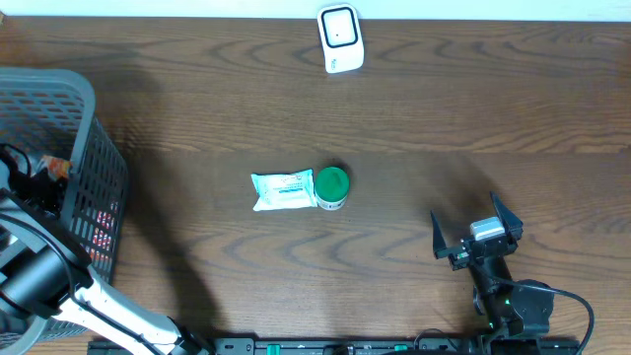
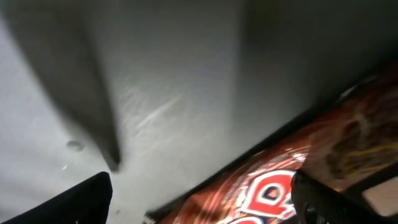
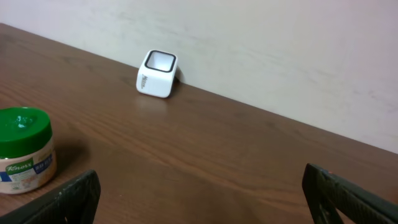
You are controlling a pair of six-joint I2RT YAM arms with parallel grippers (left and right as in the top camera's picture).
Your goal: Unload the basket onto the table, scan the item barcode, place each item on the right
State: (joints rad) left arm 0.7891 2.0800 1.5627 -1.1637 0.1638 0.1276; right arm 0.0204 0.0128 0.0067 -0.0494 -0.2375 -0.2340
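Jar (image 1: 331,187) mid-table; well apart from right tool (image 1: 463,207)

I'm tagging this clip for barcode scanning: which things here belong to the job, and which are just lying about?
Part of the job:
scanner
red packet in the basket
left gripper, open over that packet

Probably just lying about for now:
green-lidded jar
white pouch
right gripper, open and empty

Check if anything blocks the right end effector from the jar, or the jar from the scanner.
Nothing visible: only table between the right end effector and the jar, and between jar and scanner. The packet lies beyond the jar.
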